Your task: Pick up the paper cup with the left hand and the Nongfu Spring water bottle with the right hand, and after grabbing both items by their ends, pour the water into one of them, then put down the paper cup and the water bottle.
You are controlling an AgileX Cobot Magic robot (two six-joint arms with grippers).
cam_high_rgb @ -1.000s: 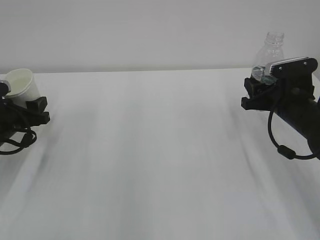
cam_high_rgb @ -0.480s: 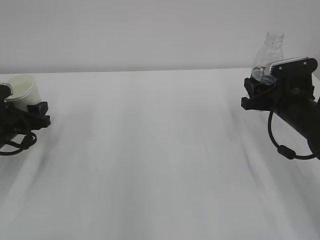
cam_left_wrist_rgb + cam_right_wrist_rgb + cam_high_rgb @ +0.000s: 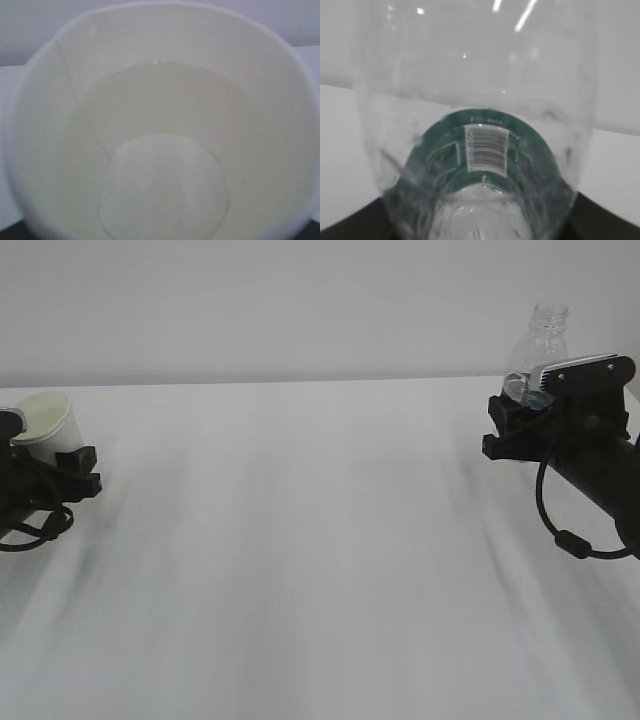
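White paper cup [image 3: 45, 418] sits gripped in left pincer [image 3: 50, 455]; right pincer [image 3: 520, 415] clasps bottle [image 3: 540, 345].

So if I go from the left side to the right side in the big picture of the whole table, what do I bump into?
Paper cup held by the left gripper → bare white table → right gripper holding the water bottle.
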